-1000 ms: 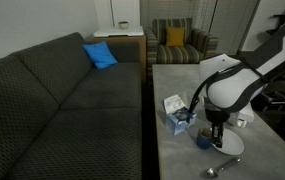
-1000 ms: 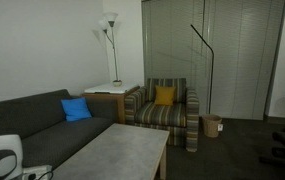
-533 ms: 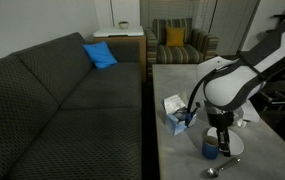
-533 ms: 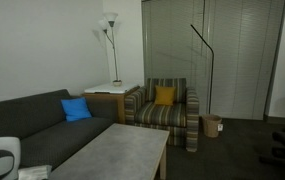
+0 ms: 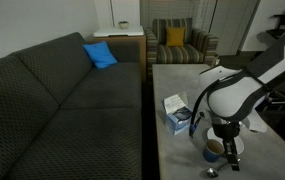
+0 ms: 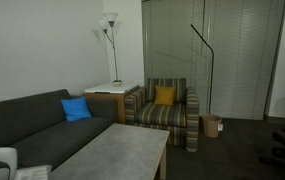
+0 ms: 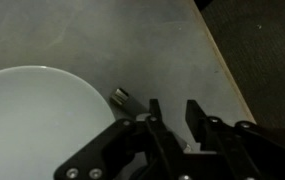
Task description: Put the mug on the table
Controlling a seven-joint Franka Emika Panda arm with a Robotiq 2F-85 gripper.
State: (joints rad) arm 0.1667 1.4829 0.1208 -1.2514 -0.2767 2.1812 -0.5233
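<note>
- The mug (image 5: 213, 150) stands upright on the table (image 5: 182, 80), near the table's closest end.
- The gripper (image 5: 231, 155) hangs low just beside the mug. In the wrist view its fingers (image 7: 154, 112) are apart, with a metal spoon between them.
- A white plate (image 7: 32, 120) lies on the table next to the gripper.
- A tissue box (image 5: 176, 115) sits a little farther along the table.
- A dark sofa (image 5: 62, 100) runs alongside the table, and a striped armchair (image 5: 177, 42) stands beyond its far end.

- This looks like a living room or lounge: a long dark grey fabric sofa (image 5: 62, 95) carries a bright blue square cushion (image 5: 100, 55).
- A long low table with a mottled grey top (image 5: 177, 85) stands just beside the sofa.
- Beyond the sofa's far end are a striped upholstered armchair (image 6: 167, 110) and a white floor lamp (image 6: 108, 30).
</note>
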